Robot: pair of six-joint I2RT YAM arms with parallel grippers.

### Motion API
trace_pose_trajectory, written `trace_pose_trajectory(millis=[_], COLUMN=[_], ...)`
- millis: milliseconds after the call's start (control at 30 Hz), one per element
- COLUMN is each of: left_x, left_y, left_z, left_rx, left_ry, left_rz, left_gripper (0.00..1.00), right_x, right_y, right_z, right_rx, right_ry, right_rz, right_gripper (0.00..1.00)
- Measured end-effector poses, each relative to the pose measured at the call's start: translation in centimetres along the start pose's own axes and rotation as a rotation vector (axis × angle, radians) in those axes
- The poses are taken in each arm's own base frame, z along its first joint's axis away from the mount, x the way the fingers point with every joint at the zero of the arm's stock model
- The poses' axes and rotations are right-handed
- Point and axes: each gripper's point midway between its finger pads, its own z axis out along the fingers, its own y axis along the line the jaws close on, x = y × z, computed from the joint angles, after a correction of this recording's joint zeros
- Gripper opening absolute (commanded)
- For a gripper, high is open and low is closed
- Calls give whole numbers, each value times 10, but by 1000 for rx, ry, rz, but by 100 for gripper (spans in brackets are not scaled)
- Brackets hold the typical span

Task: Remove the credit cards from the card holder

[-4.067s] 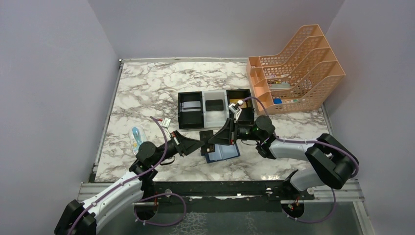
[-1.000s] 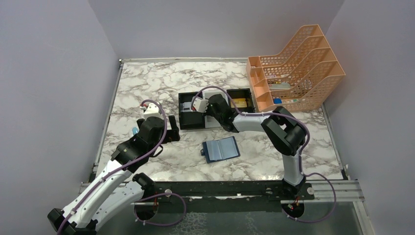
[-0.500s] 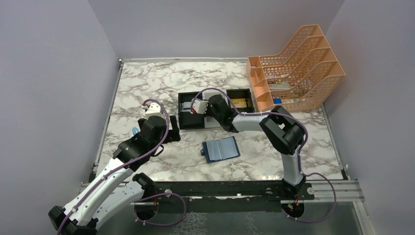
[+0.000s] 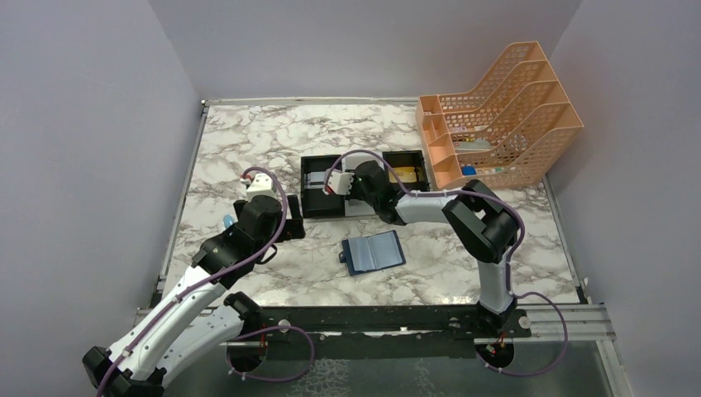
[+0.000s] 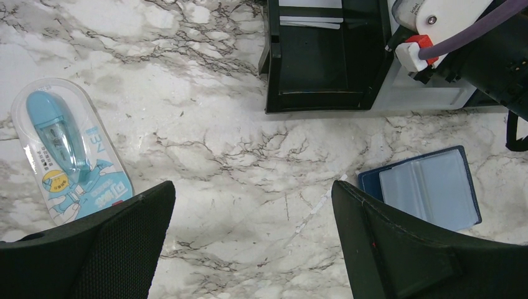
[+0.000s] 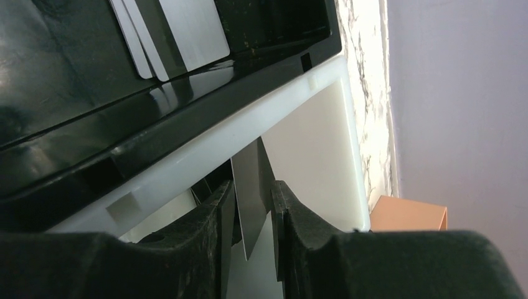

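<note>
The card holder (image 4: 374, 252) lies open on the marble with its pale pockets up, and it shows at the right of the left wrist view (image 5: 429, 187). My right gripper (image 4: 359, 197) points down into the white tray (image 6: 311, 131). In the right wrist view a grey credit card (image 6: 252, 187) stands on edge between the parted fingers (image 6: 221, 215), with a gap on each side. Silver credit cards (image 6: 180, 31) lie in the left black tray (image 5: 324, 56), a gold one (image 4: 405, 173) in the right black tray. My left gripper (image 5: 252, 205) hangs open over bare marble, left of the holder.
A blue packaged item (image 5: 68, 152) lies on the marble at the left. A peach mesh file rack (image 4: 496, 116) stands at the back right. The right arm's cable loops over the trays (image 4: 364, 155).
The right gripper's jaws have parted around the grey card over the white tray. The left arm and the card holder have stayed put over the last second.
</note>
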Motion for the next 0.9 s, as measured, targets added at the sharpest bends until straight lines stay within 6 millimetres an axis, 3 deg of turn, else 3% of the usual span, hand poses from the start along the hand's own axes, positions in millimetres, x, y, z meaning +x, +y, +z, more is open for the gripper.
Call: trace_pose_trajectory(millis=[333, 700, 800, 900], left_x=[2, 4, 4, 4], left_y=[0, 0, 0, 0], left_z=[2, 4, 4, 4], left_rx=[-5, -11, -12, -12], left_ry=[9, 20, 22, 22], left_rz=[6, 12, 16, 17], left_gripper=[99, 99, 99, 99], right_x=[16, 17, 11, -7], right_y=[7, 4, -3, -24], right_z=[-3, -4, -8, -22], right_rx=[-26, -15, 3, 49], right_ry=[32, 33, 19, -39], right_rz=[9, 31, 75, 167], right_gripper=[34, 36, 39, 42])
